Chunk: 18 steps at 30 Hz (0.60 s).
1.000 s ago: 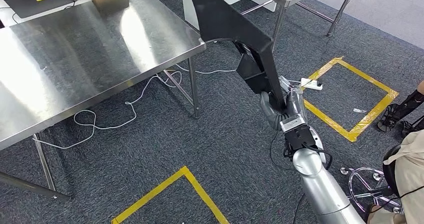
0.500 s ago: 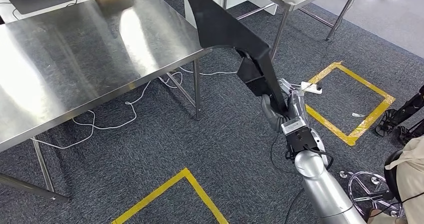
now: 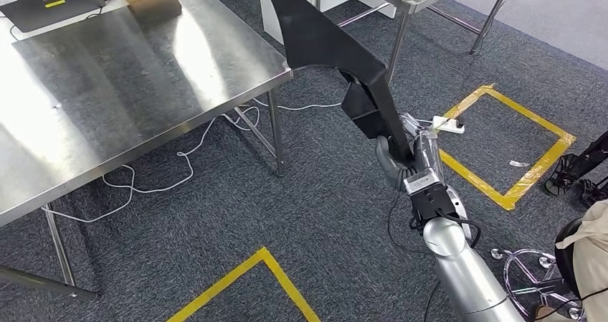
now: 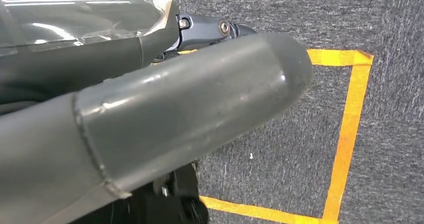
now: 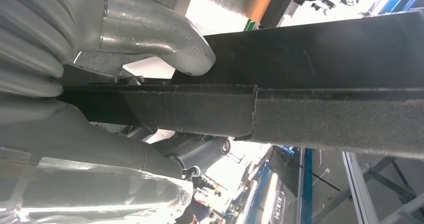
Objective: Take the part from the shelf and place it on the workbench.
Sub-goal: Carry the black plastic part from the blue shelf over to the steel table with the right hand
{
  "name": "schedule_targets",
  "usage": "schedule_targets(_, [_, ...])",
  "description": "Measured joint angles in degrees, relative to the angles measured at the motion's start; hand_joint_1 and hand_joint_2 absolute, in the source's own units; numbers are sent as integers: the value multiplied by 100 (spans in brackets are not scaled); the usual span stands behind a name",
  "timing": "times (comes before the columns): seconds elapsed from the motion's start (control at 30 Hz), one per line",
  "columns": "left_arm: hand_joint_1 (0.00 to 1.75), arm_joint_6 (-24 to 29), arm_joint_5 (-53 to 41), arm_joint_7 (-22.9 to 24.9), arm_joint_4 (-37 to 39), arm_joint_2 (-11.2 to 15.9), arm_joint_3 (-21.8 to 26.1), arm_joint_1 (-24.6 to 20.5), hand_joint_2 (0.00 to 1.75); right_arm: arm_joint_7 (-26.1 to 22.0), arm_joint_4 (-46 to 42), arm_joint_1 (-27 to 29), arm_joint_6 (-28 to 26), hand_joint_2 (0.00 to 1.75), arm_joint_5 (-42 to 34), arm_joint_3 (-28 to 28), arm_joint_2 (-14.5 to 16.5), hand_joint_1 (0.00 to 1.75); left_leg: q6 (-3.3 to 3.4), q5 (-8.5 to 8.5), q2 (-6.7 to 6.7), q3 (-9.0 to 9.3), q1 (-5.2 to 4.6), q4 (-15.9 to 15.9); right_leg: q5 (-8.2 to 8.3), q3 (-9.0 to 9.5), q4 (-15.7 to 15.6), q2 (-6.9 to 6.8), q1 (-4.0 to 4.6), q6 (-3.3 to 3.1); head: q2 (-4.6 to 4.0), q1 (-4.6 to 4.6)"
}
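The black part (image 3: 337,57) is held aloft by the right hand (image 3: 405,157), fingers clenched on its near lower end. Its long axis is slanted up and to the far left, the broad end hanging beside the workbench (image 3: 107,85) corner. The left hand (image 4: 150,119) is seen only in part; its grasp cannot be told.

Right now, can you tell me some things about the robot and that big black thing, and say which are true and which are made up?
1. The right robot hand holds the black part. True.
2. The black part lies flat on the steel workbench. False: it is up in the air, beside the bench's corner.
3. Yellow tape squares mark the carpet. True.
4. A red ball sits on the workbench. False: no ball is there.
5. A white cable trails under the workbench. True.
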Motion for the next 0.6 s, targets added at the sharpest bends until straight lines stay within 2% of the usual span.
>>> schedule_targets(0.03, [0, 1, 0, 0, 0, 1, 0, 1, 0, 0, 0, -1, 0, 175, 1, 0, 3, 175, 17, 151, 0, -11, -1, -97, -19, 25, 0, 6, 8, -7, 0, 0])
schedule_targets(0.07, [0, 2, 1, 0, 0, 3, 0, 1, 0, 0, 0, -6, 2, 175, 1, -1, 4, 175, 49, 402, 0, 101, -3, -425, -44, 62, 0, 14, 17, -6, 0, 0])
schedule_targets(0.1, [0, 3, 1, 0, 0, 6, 1, 1, 0, 0, 1, -12, 4, 175, 1, -1, 8, 175, 93, 669, -1, 277, -11, -856, -70, 98, -3, 22, 21, 1, 0, 1])
schedule_targets(0.13, [0, 5, 1, 1, 0, 11, 1, -2, 0, -1, 3, -25, 8, 175, 1, -1, 13, 175, 135, 852, 1, 457, -25, -1261, -99, 128, 0, 30, 44, 18, 0, 1])
schedule_targets(0.17, [0, 8, 2, 2, 0, 14, 2, -8, 0, -1, 6, -41, 12, 175, 1, -1, 19, 175, 169, 958, 4, 592, -41, -1555, -124, 147, 0, 37, 59, 41, 0, 4])
schedule_targets(0.2, [0, 11, 2, 3, 0, 17, 2, -12, 0, -2, 10, -55, 16, 175, 2, 1, 26, 175, 195, 971, 6, 655, -62, -1690, -144, 152, -1, 40, 66, 68, 0, 6])
schedule_targets(0.27, [0, 17, 2, 4, 0, 13, 2, -18, 0, -2, 14, -80, 22, 175, 5, 2, 38, 175, 233, 937, 6, 691, -92, -1749, -170, 167, -21, 38, 69, 132, 0, 8])
schedule_targets(0.33, [0, 18, 2, 5, 0, 4, 2, -16, 0, -3, 16, -99, 26, 175, 8, 1, 47, 175, 288, 958, 6, 787, -79, -1854, -237, 138, 77, 22, 65, 176, 0, 10])
schedule_targets(0.37, [0, 18, 2, 5, 0, 3, 2, -16, 0, -4, 18, -115, 26, 175, 8, 1, 49, 175, 315, 968, 7, 843, -63, -1908, -321, 43, 277, 16, 65, 180, 0, 14])
schedule_targets(0.43, [0, 16, 2, 5, 0, 7, 2, -17, 0, -6, 32, -132, 26, 175, 9, 2, 52, 175, 352, 950, 6, 902, -55, -1939, -564, -378, 1008, 11, 45, 171, 0, 20])
schedule_targets(0.47, [0, 16, 2, 6, 0, 8, 2, -18, 0, -5, 44, -132, 26, 175, 13, 3, 55, 175, 356, 931, 2, 915, -56, -1936, -651, -617, 1370, 10, 35, 185, 0, 21])
schedule_targets(0.5, [0, 15, 2, 8, 0, 7, 2, -17, 0, -4, 54, -126, 26, 175, 20, 6, 60, 175, 352, 908, -4, 932, -56, -1933, -663, -789, 1582, 9, 26, 220, 0, 21])
schedule_targets(0.53, [0, 15, 2, 13, 0, 3, 2, -15, 0, -3, 62, -122, 26, 175, 30, 9, 64, 175, 341, 881, -12, 956, -53, -1928, -579, -846, 1567, 7, 13, 275, 0, 22])
schedule_targets(0.57, [0, 16, -1, 18, 0, -2, 2, -13, 0, -3, 65, -122, 26, 175, 44, 11, 68, 175, 320, 847, -21, 993, -48, -1920, -399, -773, 1308, 1, -7, 344, 0, 23])
schedule_targets(0.6, [0, 18, -5, 24, 0, -6, 2, -12, 0, -2, 66, -125, 26, 175, 57, 13, 72, 175, 292, 802, -28, 1035, -45, -1907, -171, -606, 882, -13, -32, 411, 0, 24])
